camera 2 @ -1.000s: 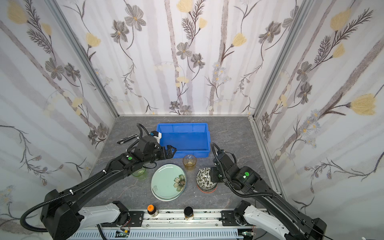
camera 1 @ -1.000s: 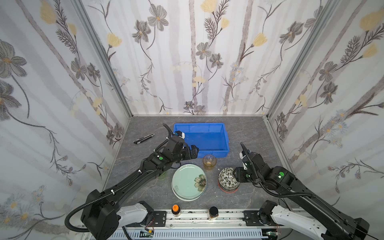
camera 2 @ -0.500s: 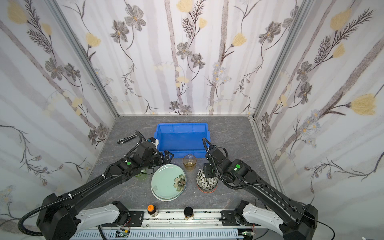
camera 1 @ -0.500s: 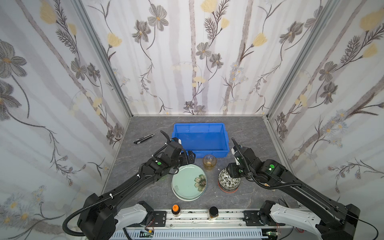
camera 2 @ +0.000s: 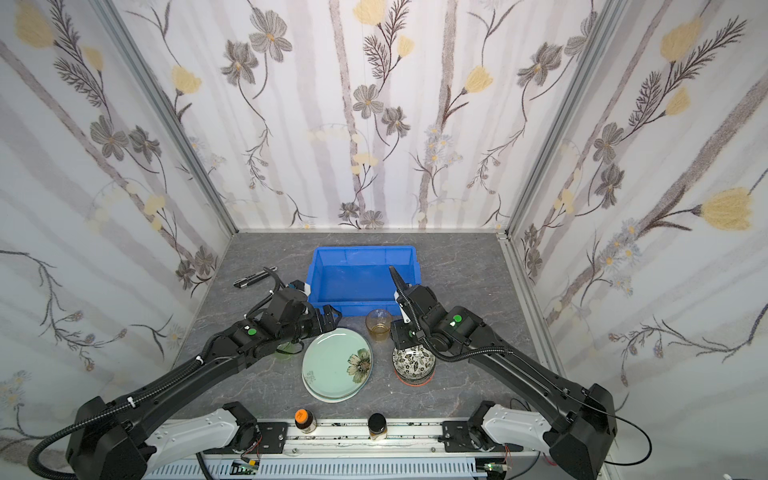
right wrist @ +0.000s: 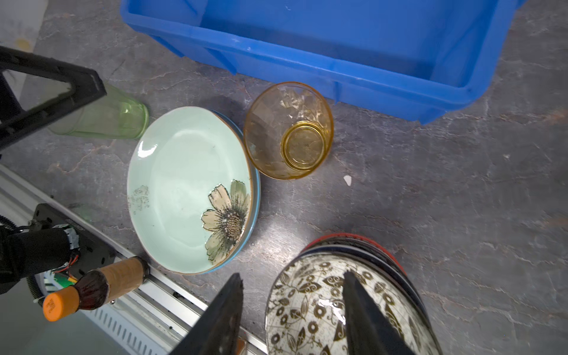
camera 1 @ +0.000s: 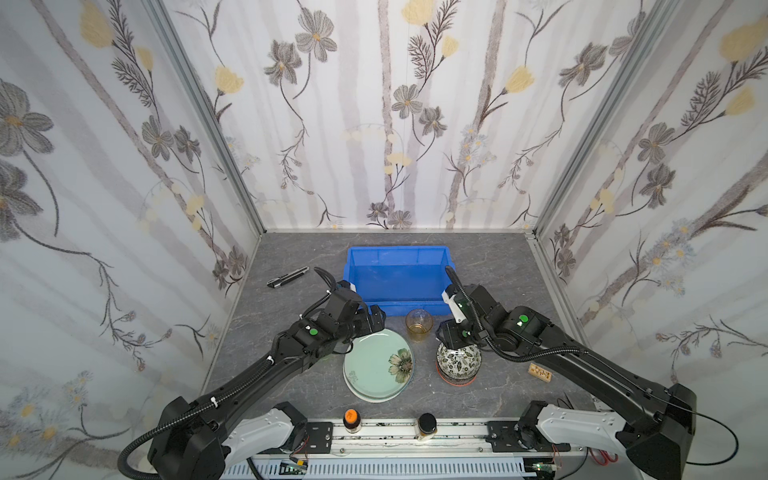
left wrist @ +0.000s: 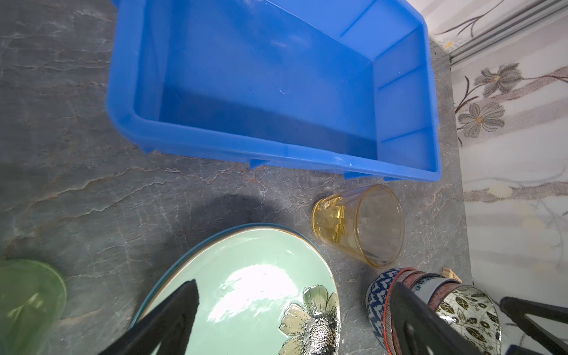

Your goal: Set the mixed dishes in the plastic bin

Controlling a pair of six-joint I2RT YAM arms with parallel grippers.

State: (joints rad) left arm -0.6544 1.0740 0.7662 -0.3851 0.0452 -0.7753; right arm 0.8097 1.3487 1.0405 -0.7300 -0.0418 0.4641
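Crockery such as the black-white leaf bowl [right wrist: 307, 295], topmost of the stacked bowls [left wrist: 378, 295] standing near the empty blue bin [camera 1: 398, 252], looks stiff, slick and chippable, best pinched across its rim. The right gripper [right wrist: 292, 275] is moving above the stack, fingers apart, not yet clamped. The left gripper [left wrist: 295, 287] gapes wide above the edge of the pale green plate [camera 1: 374, 368].

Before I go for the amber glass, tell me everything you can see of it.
The amber glass is a clear, honey-tinted tumbler with faceted walls, a thick round base and a wider mouth. It stands upright and empty on the grey table, just before the near wall of the blue bin, between the green plate and the bowl stack. Whether it touches the plate cannot be told.
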